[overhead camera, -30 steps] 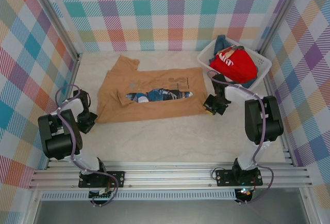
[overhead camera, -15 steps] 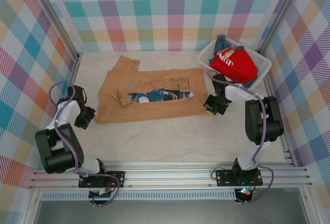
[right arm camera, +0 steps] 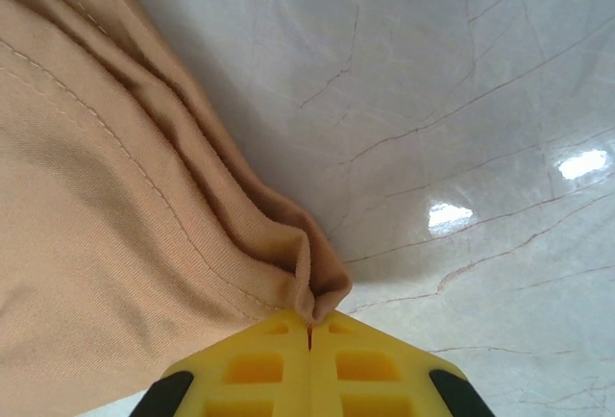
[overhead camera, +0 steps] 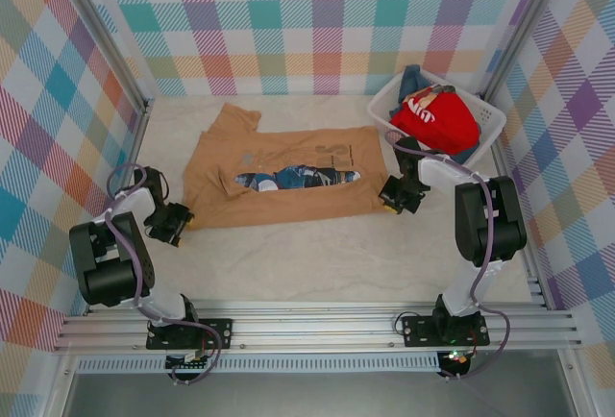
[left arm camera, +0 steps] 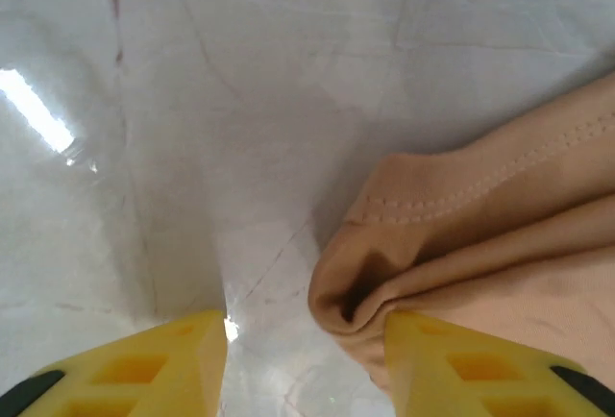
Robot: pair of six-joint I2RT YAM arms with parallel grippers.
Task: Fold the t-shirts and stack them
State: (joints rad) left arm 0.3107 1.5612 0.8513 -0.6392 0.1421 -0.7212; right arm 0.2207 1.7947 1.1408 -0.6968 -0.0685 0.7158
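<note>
The left gripper (left arm camera: 306, 345), newly arrived, is bracketing a corner of the tan t-shirt (left arm camera: 500, 244) between open jaws, while the right gripper (right arm camera: 309, 326) is clamping another corner between closed jaws, readying a fold.

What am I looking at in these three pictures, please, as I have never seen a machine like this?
These are two small robot arms bolted to a table, each ending in yellow two-finger jaws. The wide picture looks down from above and behind them; the two close-ups come from cameras on their wrists. A tan t-shirt lies spread on the table; a white basket at the far right holds a red t-shirt and a blue one. The jaws of the right arm are shut, pinching the tan shirt's near right corner. Those of the left arm are open, with the near left corner between them.
</note>
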